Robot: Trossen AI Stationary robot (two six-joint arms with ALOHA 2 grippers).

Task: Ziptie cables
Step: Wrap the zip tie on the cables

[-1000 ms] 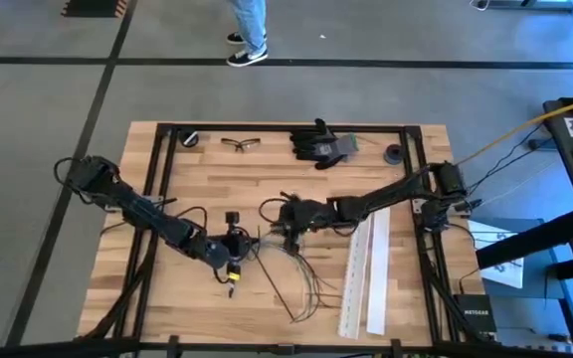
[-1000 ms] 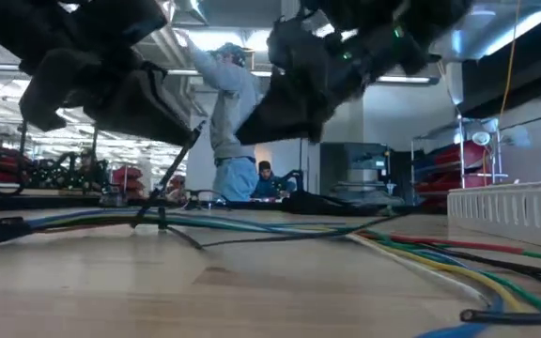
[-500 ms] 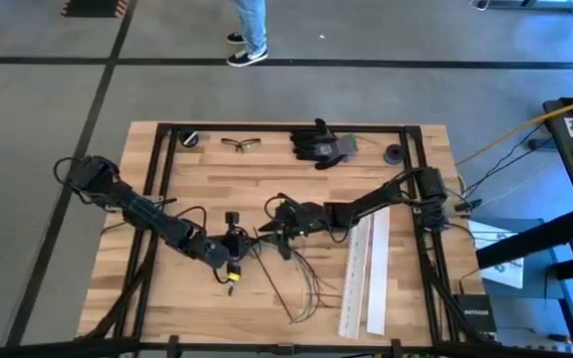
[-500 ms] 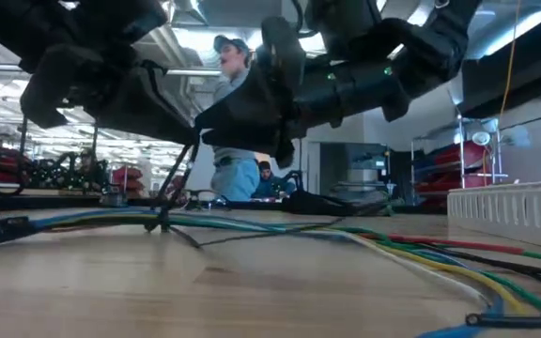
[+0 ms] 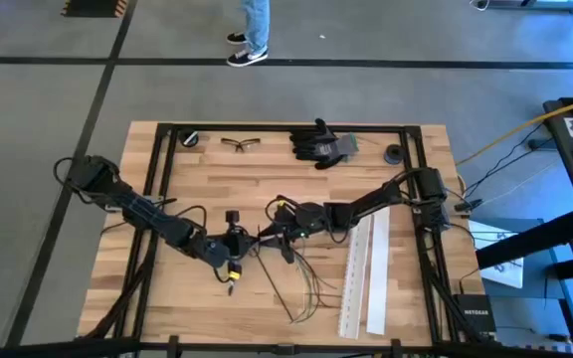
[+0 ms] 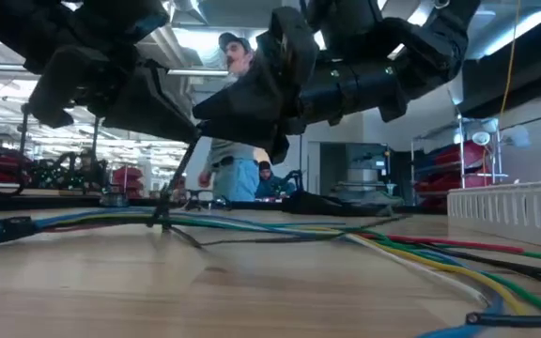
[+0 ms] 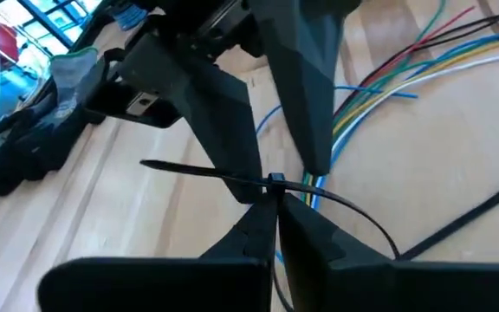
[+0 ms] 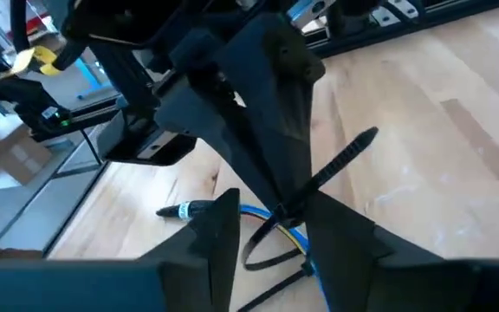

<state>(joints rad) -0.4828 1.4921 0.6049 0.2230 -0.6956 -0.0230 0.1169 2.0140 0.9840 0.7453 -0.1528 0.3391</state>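
Several thin coloured cables (image 5: 304,280) lie fanned over the table's middle, gathered at one end (image 7: 319,184). A black ziptie (image 7: 199,172) loops around that gathered end, its tail (image 8: 346,154) sticking up. My left gripper (image 5: 255,242) is shut on the ziptie just beside its head (image 7: 275,181). My right gripper (image 8: 271,224) faces it from the table's right, open, one finger on either side of the ziptie and the left fingertips. I cannot tell whether the right fingers touch the strap. My left gripper pinches the ziptie's strap right beside its head (image 7: 273,192) between its two fingertips (image 8: 277,198). The fingers come slanting down from the table's left and lie across the strap. The loop rests around the cables on the table, and the tail points up.
Two white strips, one perforated and one plain, lie right of the cables. Black gloves (image 5: 318,144) and safety glasses (image 5: 239,144) sit near the far edge, with small black round parts (image 5: 394,154) beside them. A person (image 6: 238,141) stands beyond the far edge.
My right gripper has moved toward the table's left and down, closing on my left gripper until its fingers stand around the ziptie. The ziptie and cables have stayed in place.
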